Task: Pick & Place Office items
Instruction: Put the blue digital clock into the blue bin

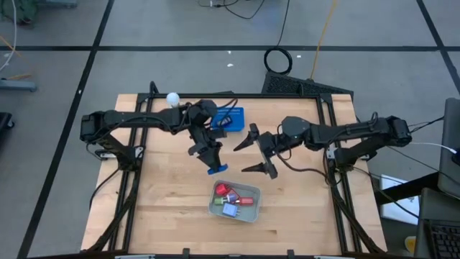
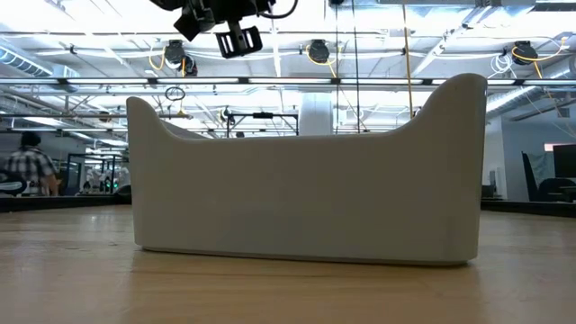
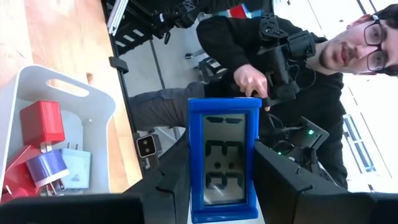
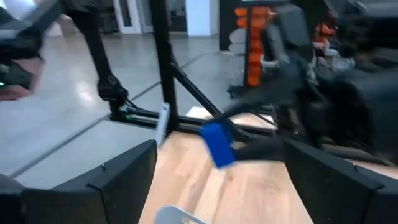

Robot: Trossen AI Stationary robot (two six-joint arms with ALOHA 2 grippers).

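My left gripper (image 1: 213,162) hangs over the table's middle, just far of the grey tray (image 1: 253,211), and is shut on a small blue clock-like block (image 3: 224,163) with a grey display. Inside the tray lie red (image 3: 42,123), purple-blue (image 3: 47,169) and green (image 1: 243,201) pieces. My right gripper (image 1: 251,154) floats to the right of the left one, open wide and empty, facing the blue block (image 4: 217,144). In the low view the tray's wall (image 2: 306,193) fills the picture. My left gripper pinches the blue block between its two fingers (image 3: 166,186), one on each long side (image 3: 194,180) near its lower end. The fingers point nearly level, toward the near edge. The block sticks out past the fingertips, lifted clear of the table.
A blue basket (image 1: 231,118) and a white ball on a stand (image 1: 172,98) sit at the table's far edge. Bare wood lies left and right of the tray. A person in black (image 3: 292,74) stands beyond the table holding a controller.
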